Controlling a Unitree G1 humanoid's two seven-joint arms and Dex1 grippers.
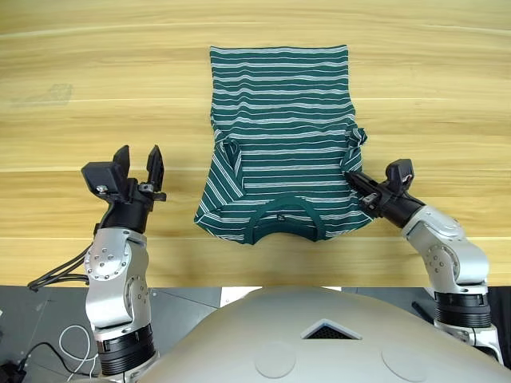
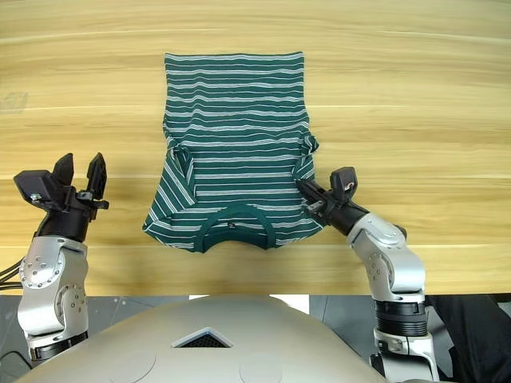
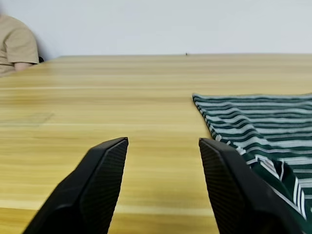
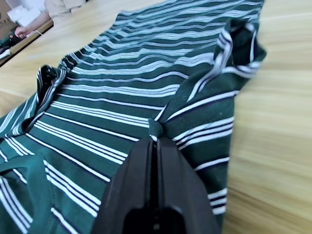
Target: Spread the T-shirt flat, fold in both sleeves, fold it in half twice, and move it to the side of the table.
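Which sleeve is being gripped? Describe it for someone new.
On the wooden table lies a green striped T-shirt, collar nearest the robot. At its edge on the robot's right is the right-side sleeve. Unlike the left-side sleeve, it has the right gripper shut on its fabric.

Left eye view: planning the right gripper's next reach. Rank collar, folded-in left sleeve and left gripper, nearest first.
From the right gripper:
1. Collar, T-shirt's near edge.
2. Left sleeve, its left side.
3. Left gripper, beyond its left edge.
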